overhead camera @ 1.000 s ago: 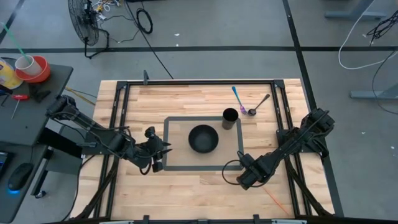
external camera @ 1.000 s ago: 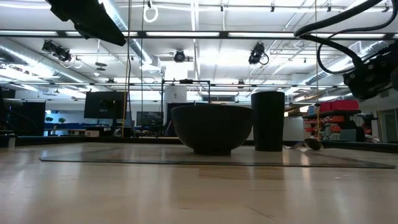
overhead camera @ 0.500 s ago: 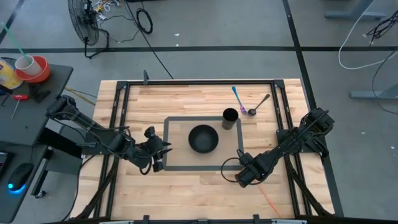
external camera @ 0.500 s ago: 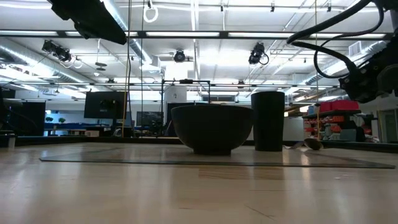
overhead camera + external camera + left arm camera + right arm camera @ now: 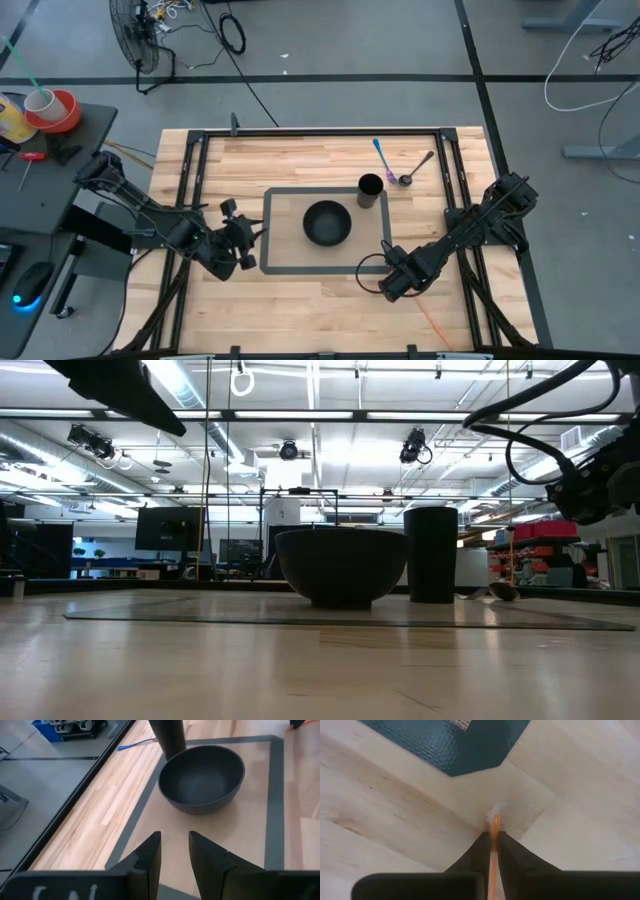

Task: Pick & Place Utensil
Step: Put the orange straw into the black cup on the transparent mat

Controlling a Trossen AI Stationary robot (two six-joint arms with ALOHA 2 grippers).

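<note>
While my right gripper (image 5: pixel 494 840) is pinching the orange utensil (image 5: pixel 493 827) between its jaws, I am judging the pick done. Still left: carrying it to the cup (image 5: pixel 370 190). My left gripper (image 5: pixel 174 851) is waiting, jaws slightly apart.

On the worktop (image 5: pixel 300 160), the bowl (image 5: pixel 328 222) sits centred in the taped rectangle (image 5: pixel 275 232), the cup (image 5: pixel 370 190) at its far right corner, two spoons (image 5: pixel 417 167) lying beyond.
</note>
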